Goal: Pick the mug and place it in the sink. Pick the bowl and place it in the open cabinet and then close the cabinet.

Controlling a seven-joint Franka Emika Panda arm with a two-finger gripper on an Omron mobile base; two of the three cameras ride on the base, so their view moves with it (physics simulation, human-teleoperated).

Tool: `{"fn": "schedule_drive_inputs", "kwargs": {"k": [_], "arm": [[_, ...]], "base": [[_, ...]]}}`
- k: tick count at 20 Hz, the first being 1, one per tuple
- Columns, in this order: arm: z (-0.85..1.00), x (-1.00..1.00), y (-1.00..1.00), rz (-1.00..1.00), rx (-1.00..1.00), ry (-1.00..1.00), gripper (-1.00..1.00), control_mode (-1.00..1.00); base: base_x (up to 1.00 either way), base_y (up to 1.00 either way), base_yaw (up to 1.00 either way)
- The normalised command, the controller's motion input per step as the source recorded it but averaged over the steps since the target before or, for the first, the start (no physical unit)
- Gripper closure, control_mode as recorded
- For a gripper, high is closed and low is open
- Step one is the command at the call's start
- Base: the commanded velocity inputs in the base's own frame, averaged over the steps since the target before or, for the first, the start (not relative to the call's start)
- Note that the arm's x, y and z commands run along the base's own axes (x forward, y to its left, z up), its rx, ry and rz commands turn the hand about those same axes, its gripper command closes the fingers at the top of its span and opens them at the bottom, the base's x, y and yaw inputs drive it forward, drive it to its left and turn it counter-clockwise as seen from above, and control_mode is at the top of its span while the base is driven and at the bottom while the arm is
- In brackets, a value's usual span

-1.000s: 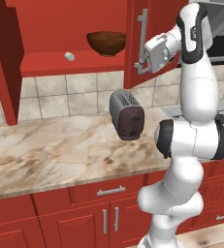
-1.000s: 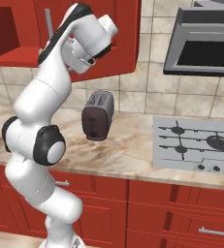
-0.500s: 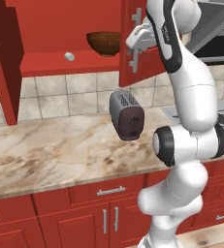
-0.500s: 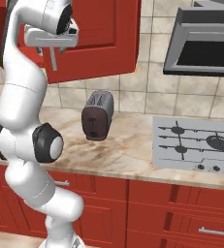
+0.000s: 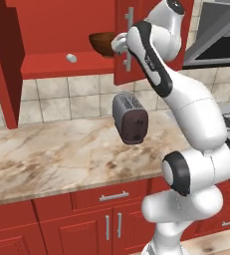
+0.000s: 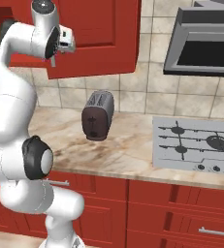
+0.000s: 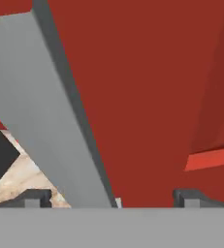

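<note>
Left base view: we find the bowl (image 5: 102, 44) on the red shelf of the cabinet (image 5: 61, 30), upper centre of frame, so the placing step looks done. It reads as round, deep, glossy dark brown, upright, its right part hidden behind the arm. The left door (image 5: 7, 60) stands wide open at the left edge; the right door (image 5: 136, 45) is swung out, its silver handle (image 5: 130, 25) just above the wrist. The gripper (image 5: 117, 45) sits just beside the bowl's right rim; we cannot tell from here whether they touch. A toaster (image 5: 130, 119) stands on the counter (image 5: 47, 154), mid frame.

Right base view: gripper (image 6: 66, 43) in the upper left, against the face of the right door (image 6: 99, 34). A stove (image 6: 196, 145) lies at right, a hood (image 6: 203, 41) above it. Sink and mug cannot be assessed from this angle, so the mug step is unconfirmed.

Hand view: fingertips (image 7: 33, 197) at the bottom corners stand wide apart, nothing between them but the handle bar (image 7: 45, 111) crossing diagonally close in front, with red door panel (image 7: 147, 87) behind. Fingers open, holding nothing.

Judgement: bowl placed; both doors remain to be shut. Approx. one step left.
</note>
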Motion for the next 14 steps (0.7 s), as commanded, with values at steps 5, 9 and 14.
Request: {"fn": "schedule_drive_inputs", "kwargs": {"k": [5,9,14], "arm": [[-1.00,1.00,-0.04,-0.25,0.44,-0.29,-1.00,-1.00],[-0.69,1.00,0.63,-0.20,0.03,-0.53,-1.00,-1.00],[-0.05,1.00,0.71,-0.28,-0.13,-0.44,-1.00,-1.00]], "base": [[0.00,0.00,0.00],[0.00,0.00,0.00],[0.00,0.00,0.00]]}}
